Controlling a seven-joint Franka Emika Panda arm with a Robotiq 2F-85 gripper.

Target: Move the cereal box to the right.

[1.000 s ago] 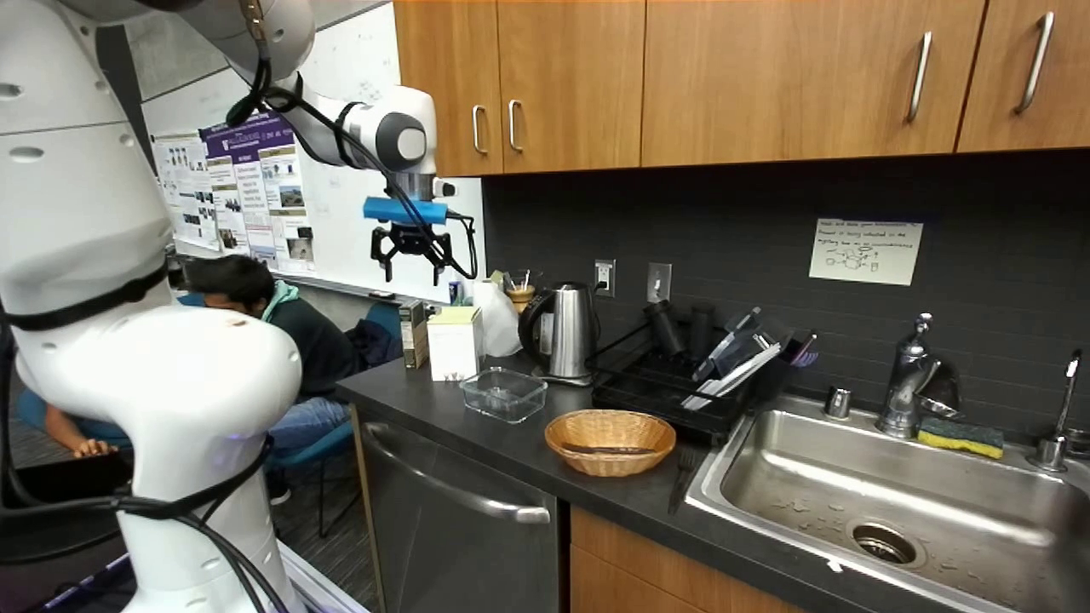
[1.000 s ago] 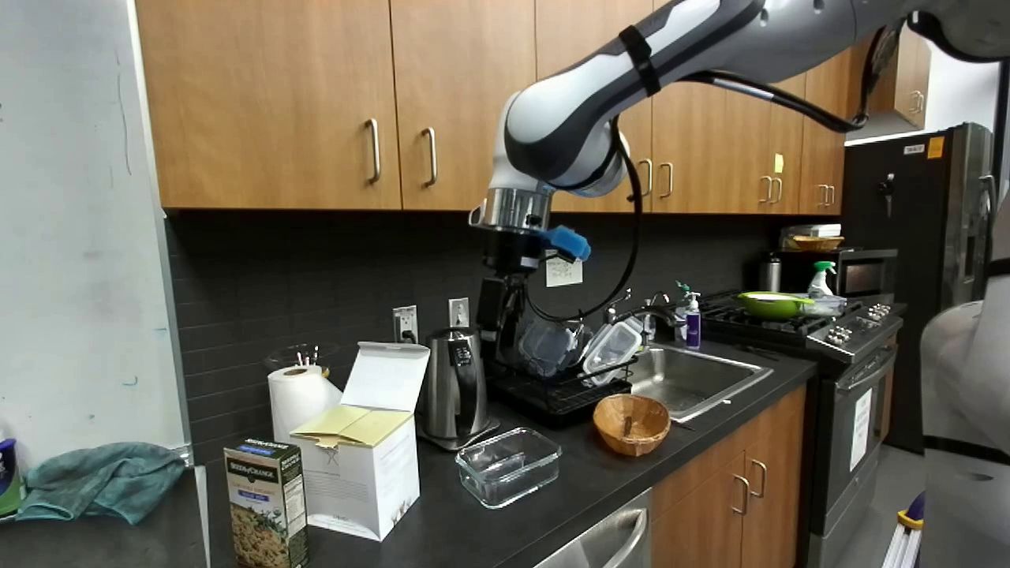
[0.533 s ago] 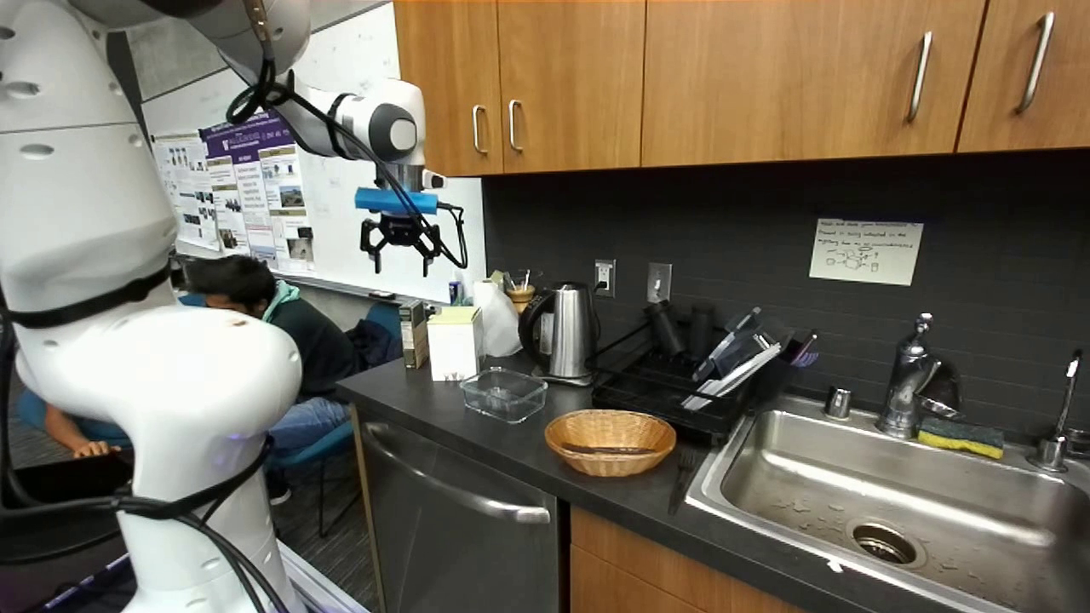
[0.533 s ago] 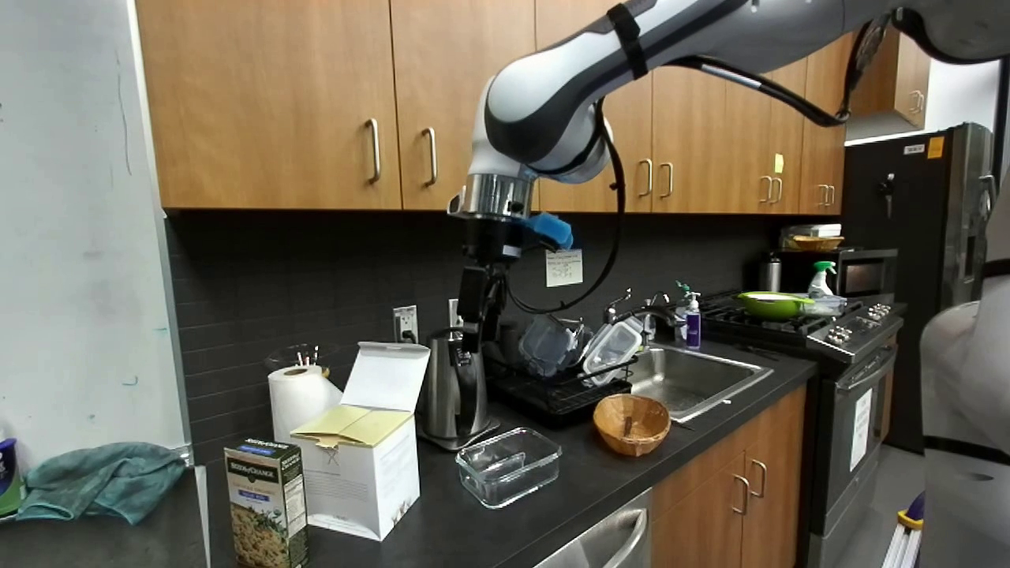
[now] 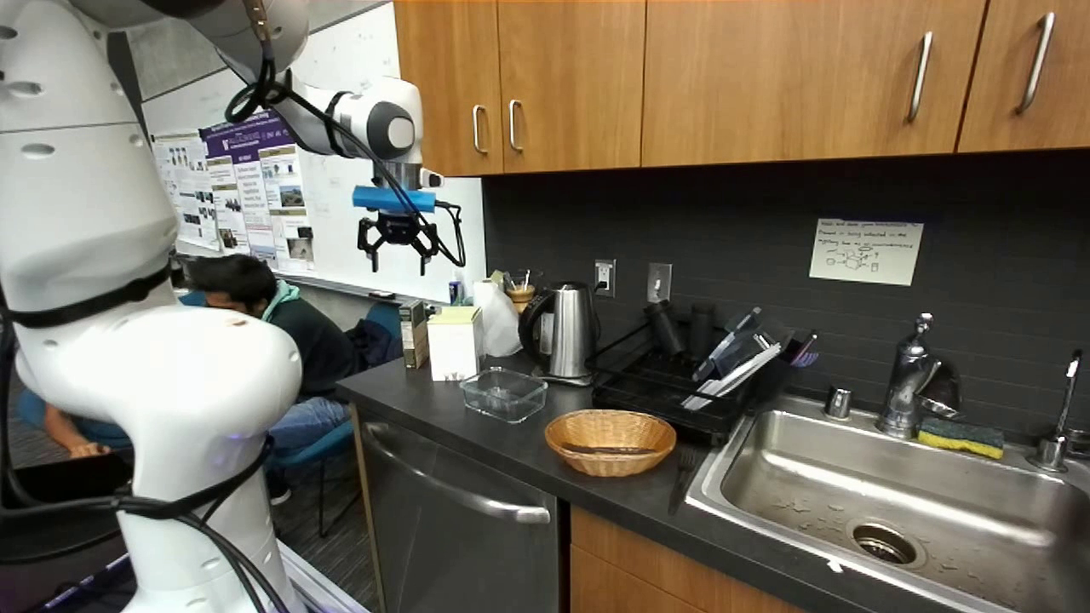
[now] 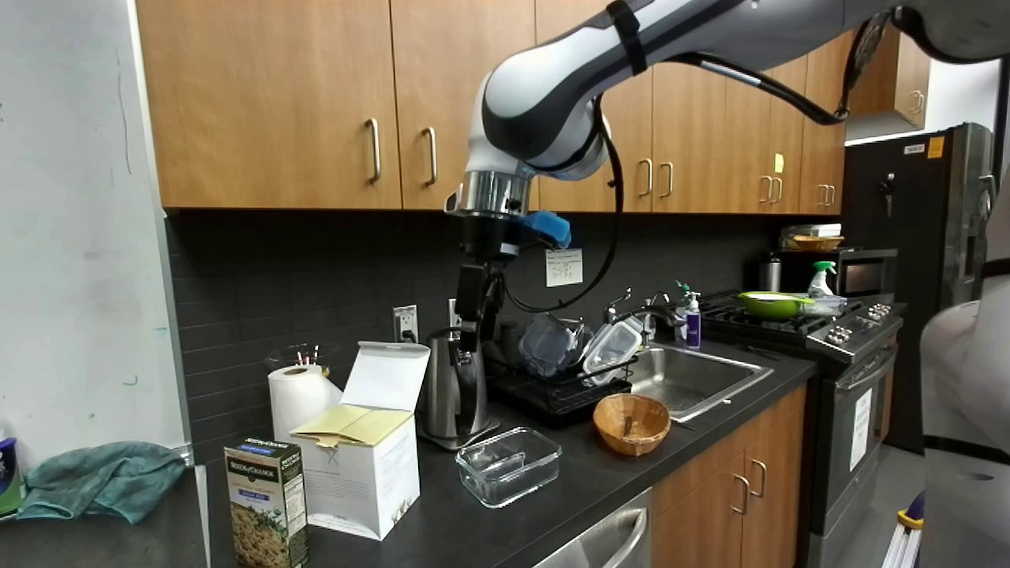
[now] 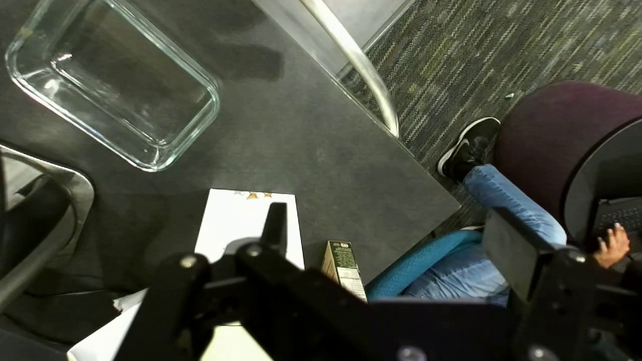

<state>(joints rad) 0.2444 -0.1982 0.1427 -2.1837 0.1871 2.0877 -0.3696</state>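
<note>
The cereal box (image 6: 256,505) is an upright tan carton with a dark green top band and printed side. It stands on the dark counter, left of a white carton with a pale yellow top. In an exterior view its brownish side (image 5: 415,336) shows at the counter's end. In the wrist view its narrow side (image 7: 346,265) shows between the fingers, partly hidden by the gripper body. My gripper (image 5: 398,266) is open and empty, pointing down, high above the counter. In an exterior view the gripper (image 6: 478,339) hangs in front of the kettle, up and right of the cereal box.
The white carton (image 6: 359,473) with raised flap stands beside the cereal box. A steel kettle (image 6: 454,386), glass dish (image 6: 509,469), wicker basket (image 6: 631,426) and black dish rack (image 5: 656,383) stand on the counter. A person (image 5: 319,332) sits beyond its end. Cabinets (image 5: 570,85) hang above.
The arm has moved left in both exterior views, mostly in the first half second and only slightly since. The gripper stays open. The cereal box and other things on the counter have not moved.
</note>
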